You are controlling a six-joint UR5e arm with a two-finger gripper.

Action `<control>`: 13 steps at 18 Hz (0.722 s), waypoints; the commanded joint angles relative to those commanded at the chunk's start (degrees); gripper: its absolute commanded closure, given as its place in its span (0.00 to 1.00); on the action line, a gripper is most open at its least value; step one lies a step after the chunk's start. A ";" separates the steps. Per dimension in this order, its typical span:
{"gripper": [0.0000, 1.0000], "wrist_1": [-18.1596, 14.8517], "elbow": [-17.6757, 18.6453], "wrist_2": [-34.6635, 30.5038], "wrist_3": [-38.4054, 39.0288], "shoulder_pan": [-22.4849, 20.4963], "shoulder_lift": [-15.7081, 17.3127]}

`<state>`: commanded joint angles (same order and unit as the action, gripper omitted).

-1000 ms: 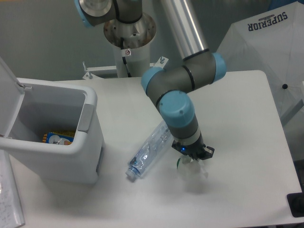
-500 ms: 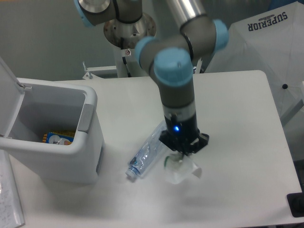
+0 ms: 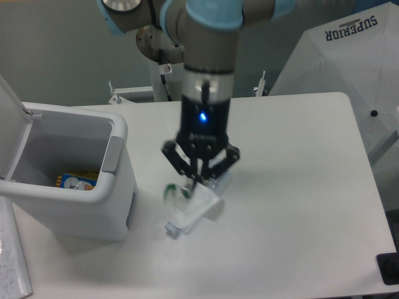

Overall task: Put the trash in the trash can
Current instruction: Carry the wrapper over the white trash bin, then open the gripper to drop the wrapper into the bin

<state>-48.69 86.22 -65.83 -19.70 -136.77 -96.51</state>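
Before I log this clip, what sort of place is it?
Probably a robotics lab bench: a pedestal-mounted arm at a plain white table, a staged trash can, and a folded light tent printed "SUPERIOR" beside it.

Gripper (image 3: pixel 194 185) at frame centre, fingers pinched on crumpled translucent wrapper (image 3: pixel 201 202), held above table (image 3: pixel 299 187). Water bottle (image 3: pixel 177 223) lies beneath, cap toward 7 o'clock, mostly hidden. White trash can (image 3: pixel 93 187) at 9 o'clock, lid open, colourful item (image 3: pixel 75 181) inside.
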 joint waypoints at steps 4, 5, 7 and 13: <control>1.00 0.00 2.28 0.00 1.33 4.04 3.34; 1.00 0.00 2.81 0.00 1.76 5.36 3.78; 1.00 0.00 3.17 0.00 2.73 7.82 4.14; 0.75 -0.09 4.83 -0.17 3.88 13.28 4.14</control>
<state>-48.78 91.05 -66.00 -15.82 -123.49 -92.37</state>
